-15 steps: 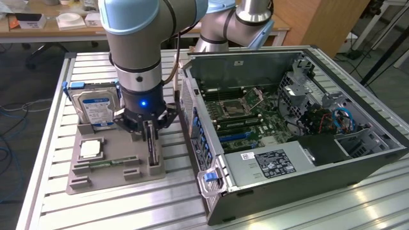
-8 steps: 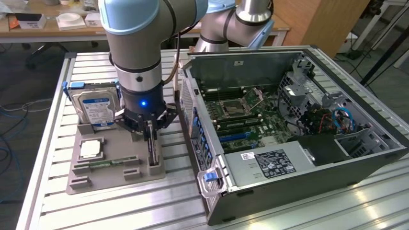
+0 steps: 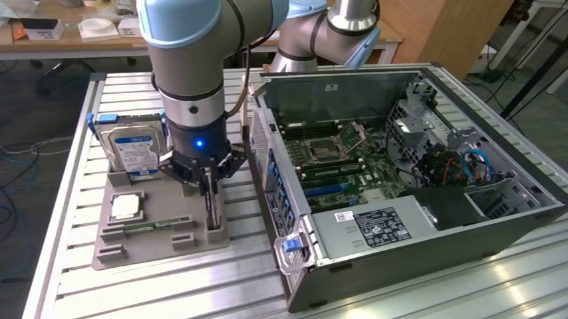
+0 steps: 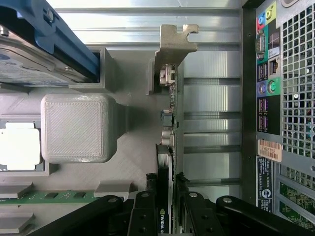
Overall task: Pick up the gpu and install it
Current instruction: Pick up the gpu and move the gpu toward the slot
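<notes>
The gpu [image 3: 211,211] stands on its edge in a slot at the right side of the grey holder tray [image 3: 133,251], beside the open computer case [image 3: 373,279]. In the wrist view the gpu [image 4: 170,115] shows as a thin edge with its silver end bracket [image 4: 173,46] at the far end. My gripper [image 3: 209,181] hangs straight down over the card. Its black fingers [image 4: 147,199] are at both faces of the card, and my gripper [image 4: 166,183] is opening. The card still sits in its slot.
On the same tray stand a silver hard drive [image 3: 133,151] in a blue bracket, a processor [image 3: 127,207] and a green memory stick [image 3: 146,227]. The case's motherboard [image 3: 342,156] lies exposed, with blue slots [image 3: 330,189]. The case's rear panel [image 4: 288,98] sits close beside the card.
</notes>
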Robot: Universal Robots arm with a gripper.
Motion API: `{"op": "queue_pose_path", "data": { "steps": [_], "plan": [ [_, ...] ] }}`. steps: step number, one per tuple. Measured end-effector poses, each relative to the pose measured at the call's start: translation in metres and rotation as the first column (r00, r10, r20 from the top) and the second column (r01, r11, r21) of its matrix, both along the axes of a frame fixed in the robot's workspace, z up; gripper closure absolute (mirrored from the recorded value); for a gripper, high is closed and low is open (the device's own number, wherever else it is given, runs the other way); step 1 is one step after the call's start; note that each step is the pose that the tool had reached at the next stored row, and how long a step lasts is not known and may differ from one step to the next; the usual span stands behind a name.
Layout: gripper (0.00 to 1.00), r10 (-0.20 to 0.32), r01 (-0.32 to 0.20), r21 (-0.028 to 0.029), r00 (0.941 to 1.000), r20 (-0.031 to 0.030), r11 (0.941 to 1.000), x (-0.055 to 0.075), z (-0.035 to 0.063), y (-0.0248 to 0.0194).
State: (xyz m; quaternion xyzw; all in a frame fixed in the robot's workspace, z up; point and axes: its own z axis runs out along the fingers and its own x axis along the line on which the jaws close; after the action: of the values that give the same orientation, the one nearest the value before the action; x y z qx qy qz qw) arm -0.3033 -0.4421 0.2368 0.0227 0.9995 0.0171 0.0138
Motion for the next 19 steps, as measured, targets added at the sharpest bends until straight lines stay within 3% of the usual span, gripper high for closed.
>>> {"op": "queue_pose_path", "data": {
  "steps": [19],
  "plan": [
    [0.74, 0.0, 0.0, 0.0, 1.0, 0.0, 1.0, 0.0, 0.0, 0.0]
  ]
}}
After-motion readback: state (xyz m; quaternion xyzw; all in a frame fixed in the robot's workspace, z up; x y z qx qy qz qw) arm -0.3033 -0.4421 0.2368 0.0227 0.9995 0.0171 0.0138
